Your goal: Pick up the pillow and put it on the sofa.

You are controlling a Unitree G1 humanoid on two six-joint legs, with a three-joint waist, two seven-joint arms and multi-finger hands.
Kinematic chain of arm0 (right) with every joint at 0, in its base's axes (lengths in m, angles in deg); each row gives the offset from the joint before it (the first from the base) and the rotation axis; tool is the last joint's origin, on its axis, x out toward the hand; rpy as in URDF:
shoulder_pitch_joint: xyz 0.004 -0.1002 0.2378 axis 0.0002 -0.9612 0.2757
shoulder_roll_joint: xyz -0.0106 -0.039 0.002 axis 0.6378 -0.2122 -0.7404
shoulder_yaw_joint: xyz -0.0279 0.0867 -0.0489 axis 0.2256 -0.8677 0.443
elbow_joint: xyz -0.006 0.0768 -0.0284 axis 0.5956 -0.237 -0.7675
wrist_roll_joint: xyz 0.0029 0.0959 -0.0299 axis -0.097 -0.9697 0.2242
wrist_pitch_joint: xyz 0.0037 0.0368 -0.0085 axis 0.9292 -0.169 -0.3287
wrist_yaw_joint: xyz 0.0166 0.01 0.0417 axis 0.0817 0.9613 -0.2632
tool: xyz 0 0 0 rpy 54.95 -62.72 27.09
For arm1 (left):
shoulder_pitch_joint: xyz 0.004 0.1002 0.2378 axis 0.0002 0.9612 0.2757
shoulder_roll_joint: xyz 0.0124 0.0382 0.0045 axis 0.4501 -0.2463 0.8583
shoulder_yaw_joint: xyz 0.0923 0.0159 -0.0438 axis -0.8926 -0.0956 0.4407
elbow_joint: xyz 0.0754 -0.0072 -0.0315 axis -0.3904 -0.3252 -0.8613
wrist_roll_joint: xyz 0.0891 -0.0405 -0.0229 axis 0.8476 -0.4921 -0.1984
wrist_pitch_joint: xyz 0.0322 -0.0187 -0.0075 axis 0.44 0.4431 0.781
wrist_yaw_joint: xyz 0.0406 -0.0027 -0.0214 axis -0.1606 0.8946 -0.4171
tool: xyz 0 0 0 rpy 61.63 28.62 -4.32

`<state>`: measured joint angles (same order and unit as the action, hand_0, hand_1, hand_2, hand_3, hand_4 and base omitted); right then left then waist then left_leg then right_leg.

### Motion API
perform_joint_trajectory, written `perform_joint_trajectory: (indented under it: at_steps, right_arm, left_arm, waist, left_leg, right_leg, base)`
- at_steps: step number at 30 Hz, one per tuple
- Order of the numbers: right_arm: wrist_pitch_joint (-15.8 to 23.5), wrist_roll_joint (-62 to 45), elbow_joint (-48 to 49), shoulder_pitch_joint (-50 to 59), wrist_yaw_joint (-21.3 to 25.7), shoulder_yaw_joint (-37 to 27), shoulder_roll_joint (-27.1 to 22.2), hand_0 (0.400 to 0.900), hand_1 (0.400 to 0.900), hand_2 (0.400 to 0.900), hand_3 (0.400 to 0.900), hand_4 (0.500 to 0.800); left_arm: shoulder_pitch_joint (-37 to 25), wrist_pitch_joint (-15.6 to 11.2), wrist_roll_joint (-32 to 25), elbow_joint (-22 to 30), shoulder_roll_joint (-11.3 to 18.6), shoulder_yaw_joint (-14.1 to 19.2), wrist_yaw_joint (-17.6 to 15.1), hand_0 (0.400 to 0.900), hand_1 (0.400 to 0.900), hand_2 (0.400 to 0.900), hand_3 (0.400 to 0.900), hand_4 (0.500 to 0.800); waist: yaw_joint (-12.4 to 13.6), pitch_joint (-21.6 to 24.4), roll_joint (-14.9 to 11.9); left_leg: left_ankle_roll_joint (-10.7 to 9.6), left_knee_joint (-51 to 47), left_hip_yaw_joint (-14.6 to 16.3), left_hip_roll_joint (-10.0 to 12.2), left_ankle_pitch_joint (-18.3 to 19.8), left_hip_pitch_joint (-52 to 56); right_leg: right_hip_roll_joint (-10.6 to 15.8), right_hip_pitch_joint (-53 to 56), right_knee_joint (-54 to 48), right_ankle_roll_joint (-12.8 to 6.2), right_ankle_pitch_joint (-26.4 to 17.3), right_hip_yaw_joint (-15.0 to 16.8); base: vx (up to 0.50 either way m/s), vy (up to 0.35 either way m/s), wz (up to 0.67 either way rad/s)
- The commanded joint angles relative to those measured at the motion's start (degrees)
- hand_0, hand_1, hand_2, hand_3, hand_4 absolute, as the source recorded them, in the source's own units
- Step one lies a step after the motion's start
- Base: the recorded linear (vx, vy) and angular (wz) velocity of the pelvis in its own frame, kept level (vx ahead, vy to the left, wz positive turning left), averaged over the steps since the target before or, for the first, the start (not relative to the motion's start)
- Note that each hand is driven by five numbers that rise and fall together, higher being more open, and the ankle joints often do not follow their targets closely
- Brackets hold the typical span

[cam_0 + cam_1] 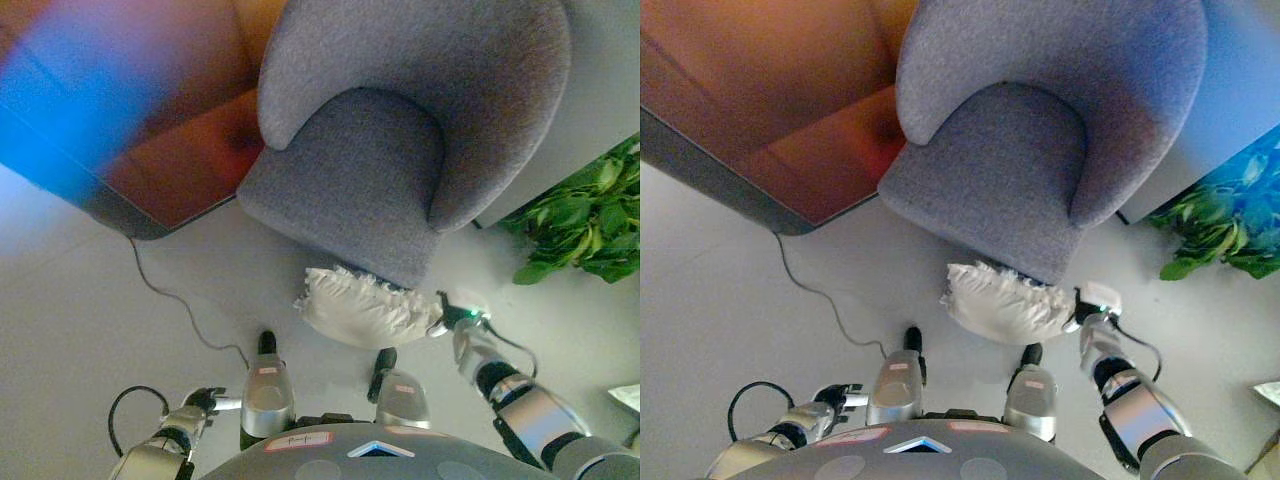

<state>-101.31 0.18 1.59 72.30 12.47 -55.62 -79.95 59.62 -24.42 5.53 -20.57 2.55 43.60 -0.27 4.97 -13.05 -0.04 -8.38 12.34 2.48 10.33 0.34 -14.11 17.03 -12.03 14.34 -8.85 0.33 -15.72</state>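
A white, fluffy pillow [360, 305] lies low against the front edge of the grey sofa chair [390, 150], just above the grey floor. My right hand [441, 312] is at the pillow's right end, its dark fingers spread open at that corner. My left hand [205, 400] hangs low at the lower left, well away from the pillow, with its fingers relaxed and holding nothing. The sofa's seat [990, 170] is bare.
A brown-orange piece of furniture with a dark edge [760, 140] stands left of the sofa. A thin cable [165, 300] runs across the floor from it. A green plant [590, 215] stands at the right, and a pale sheet [628, 398] lies at the right edge.
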Motion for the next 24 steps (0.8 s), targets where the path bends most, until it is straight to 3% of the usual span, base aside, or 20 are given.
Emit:
perform_joint_trajectory:
  at_steps: [1,9,15,24]
  right_arm:
    - [-0.2,0.9,2.7,10.7,-0.8,1.0,-2.3,0.900,0.900,0.900,0.900,0.800]
    - [0.6,-3.3,5.1,18.9,-5.7,4.0,-3.5,0.900,0.900,0.900,0.900,0.800]
    - [1.4,-7.7,7.4,20.9,-10.0,5.1,-1.8,0.900,0.900,0.900,0.900,0.800]
    - [7.4,-18.9,9.9,19.5,-19.2,4.4,1.5,0.900,0.900,0.900,0.900,0.800]
  left_arm:
    - [-3.5,-1.4,-1.0,-0.4,5.8,-1.8,-0.3,0.900,0.900,0.900,0.900,0.800]
    - [-3.6,-2.3,-2.1,0.3,6.4,-2.0,0.2,0.900,0.900,0.900,0.900,0.800]
    - [-3.1,-2.6,-3.1,1.4,5.7,-2.3,0.4,0.900,0.900,0.900,0.900,0.800]
    - [-2.1,-4.0,-2.9,1.2,4.8,-2.1,1.0,0.900,0.900,0.900,0.900,0.800]
  waist:
    - [2.2,-3.9,1.4]
    - [3.9,-7.4,3.6]
    - [4.5,-8.6,4.4]
    - [4.5,-8.6,4.0]
  left_leg:
    - [2.2,1.0,-3.3,0.1,2.6,2.9]
    - [1.9,2.4,-5.5,-2.4,1.9,-1.2]
    - [1.7,2.8,-5.6,-2.9,1.6,-2.3]
    - [1.4,2.6,-5.2,-2.3,1.6,-1.1]
  right_leg:
    - [6.5,-5.0,2.5,-3.36,-4.0,4.3]
    - [8.2,-8.0,4.6,-3.68,-3.6,5.2]
    - [8.2,-8.3,4.8,-3.61,-2.9,5.6]
    - [7.2,-6.2,4.2,-3.32,-1.5,5.5]
  base:
    - [-0.03,0.021,0.31]
    - [-0.02,0.051,0.13]
    - [0.00,0.058,0.01]
    - [0.01,0.019,-0.07]
